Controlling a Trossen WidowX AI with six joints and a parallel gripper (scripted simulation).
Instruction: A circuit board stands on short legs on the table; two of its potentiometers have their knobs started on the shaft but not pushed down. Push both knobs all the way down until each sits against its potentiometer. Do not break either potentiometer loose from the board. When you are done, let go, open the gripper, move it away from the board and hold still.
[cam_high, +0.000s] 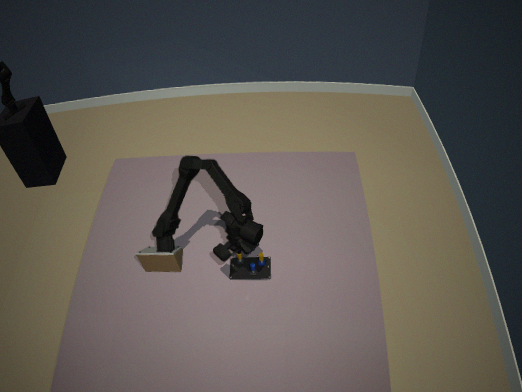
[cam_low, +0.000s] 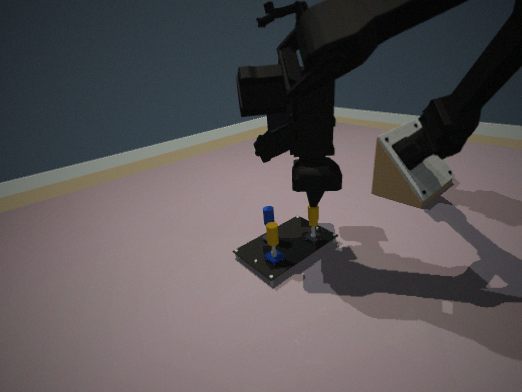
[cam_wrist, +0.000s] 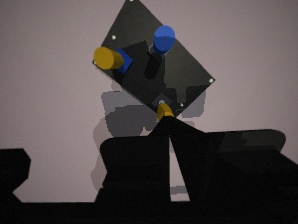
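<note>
The circuit board (cam_high: 242, 274) (cam_low: 296, 242) (cam_wrist: 187, 72) stands low on the table. A yellow knob (cam_high: 239, 256) (cam_low: 313, 216) (cam_wrist: 164, 111) sits high on its dark potentiometer, with grey shaft showing below. Another yellow knob (cam_high: 261, 256) (cam_low: 272, 234) (cam_wrist: 106, 58) sits high over a blue potentiometer (cam_low: 274, 257) (cam_wrist: 125, 61), with shaft also showing. A blue knob (cam_high: 252, 267) (cam_low: 268, 215) (cam_wrist: 164, 38) stands behind; its base is mostly hidden in the exterior view. My gripper (cam_low: 313, 204) (cam_wrist: 166, 119) is shut and empty, pointing down, its tips at the first yellow knob's top; exact contact is unclear.
The arm's wedge-shaped base mount (cam_high: 160, 262) (cam_low: 395, 182) stands left of the board in the top view. A dark pedestal (cam_high: 32, 145) with another dark arm-like object stands at the far left. Small white fasteners mark the board's corners.
</note>
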